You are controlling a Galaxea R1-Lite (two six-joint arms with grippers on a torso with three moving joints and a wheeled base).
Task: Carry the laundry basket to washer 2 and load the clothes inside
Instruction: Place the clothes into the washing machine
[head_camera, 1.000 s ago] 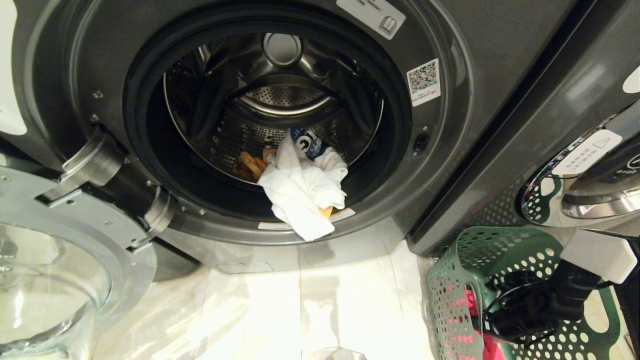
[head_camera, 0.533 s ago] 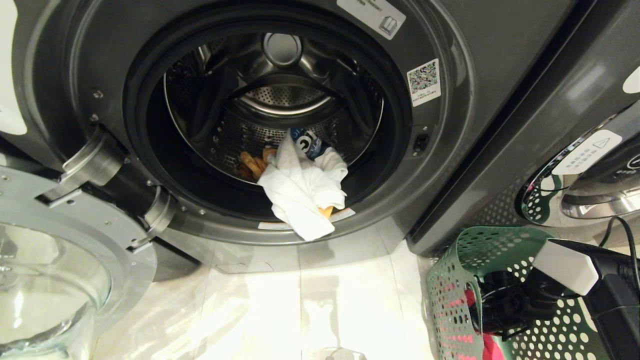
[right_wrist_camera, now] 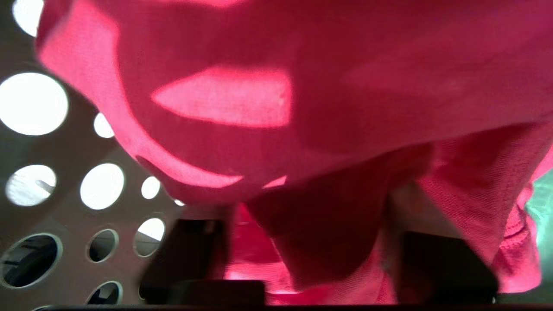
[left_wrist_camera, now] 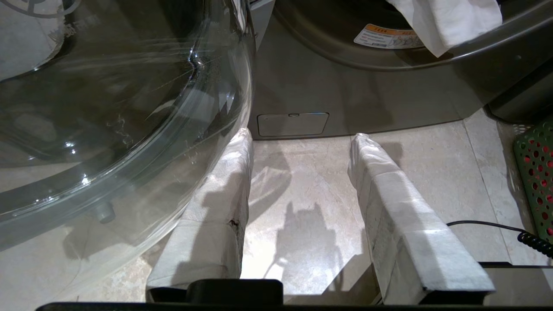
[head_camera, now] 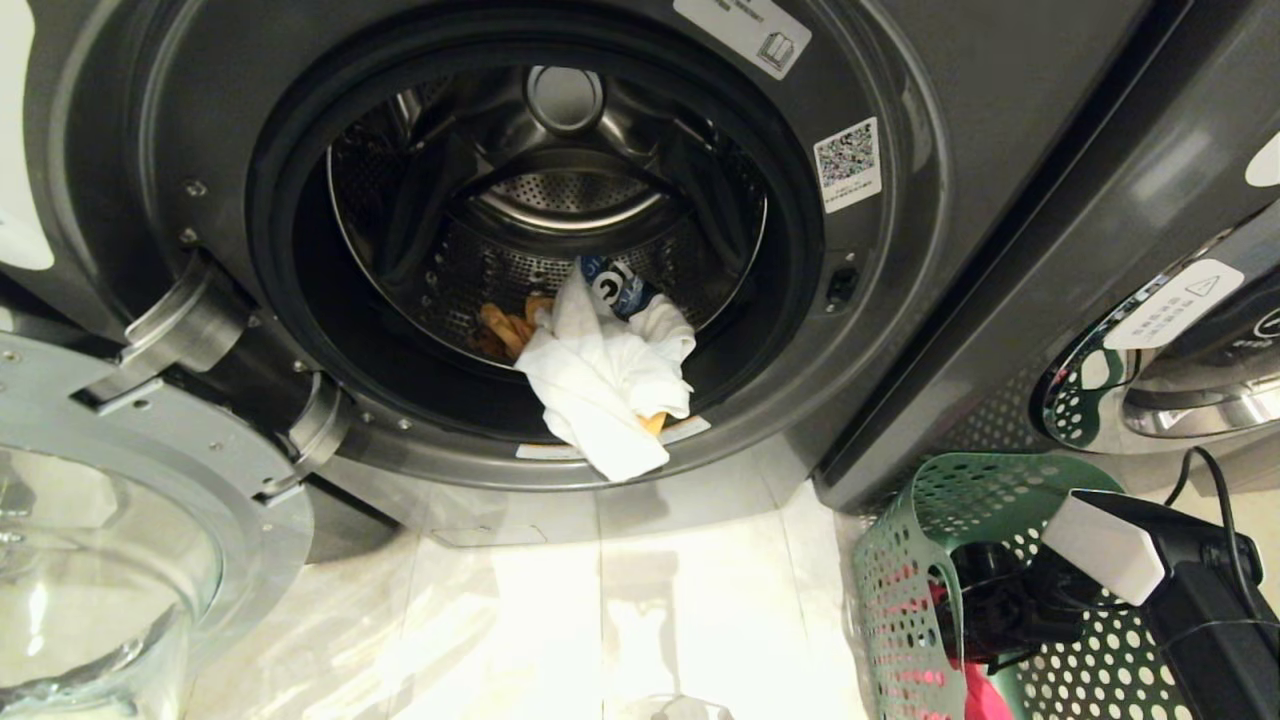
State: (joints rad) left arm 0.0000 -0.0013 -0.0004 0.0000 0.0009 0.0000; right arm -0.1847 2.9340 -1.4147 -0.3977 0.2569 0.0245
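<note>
Washer 2 stands with its door swung open. A white garment hangs out over the lower door rim, and a mustard-yellow garment lies behind it in the drum. The green perforated laundry basket sits on the floor at the washer's right front corner. My right gripper is down inside the basket, pushed into the pink-red garment, which fills the right wrist view. My left gripper hangs open and empty over the floor, beside the glass door.
The open glass door juts out at the left, close to my left gripper. A second grey machine stands right behind the basket. Pale floor tiles lie before the washer. A coiled black cable runs near the basket.
My right arm has swung left and lower, taking the gripper deeper into the basket and into the pink-red garment. The washer, the clothes in it and the left arm have stayed put.
</note>
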